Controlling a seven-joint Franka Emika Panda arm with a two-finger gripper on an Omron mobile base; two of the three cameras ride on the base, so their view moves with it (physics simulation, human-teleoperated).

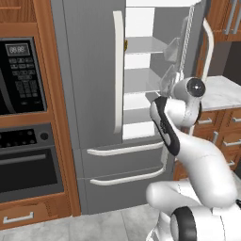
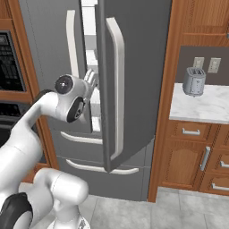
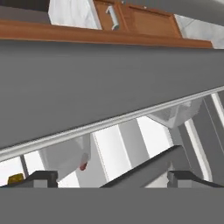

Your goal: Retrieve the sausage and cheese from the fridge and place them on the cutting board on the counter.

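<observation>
Fridge (image 1: 94,70) stood before me, tall and grey, its right door (image 2: 134,80) swung out toward me and the white shelves (image 1: 141,84) showing in the gap. My arm reached up to that opening, wrist at the door's edge. My gripper (image 3: 111,177) was spread wide, jaws far apart and holding nothing, fingertips (image 3: 41,177) pointed along the door's grey face toward the shelves. Beside the fridge sat a black microwave (image 1: 21,77) over an oven (image 1: 28,164); on the wall counter to the right, a toaster (image 2: 194,81). In the hand view, a small dark red spot, likely the sausage (image 3: 82,166), lay deep inside; a yellow bit, perhaps the cheese (image 3: 15,178), showed at the left edge.
</observation>
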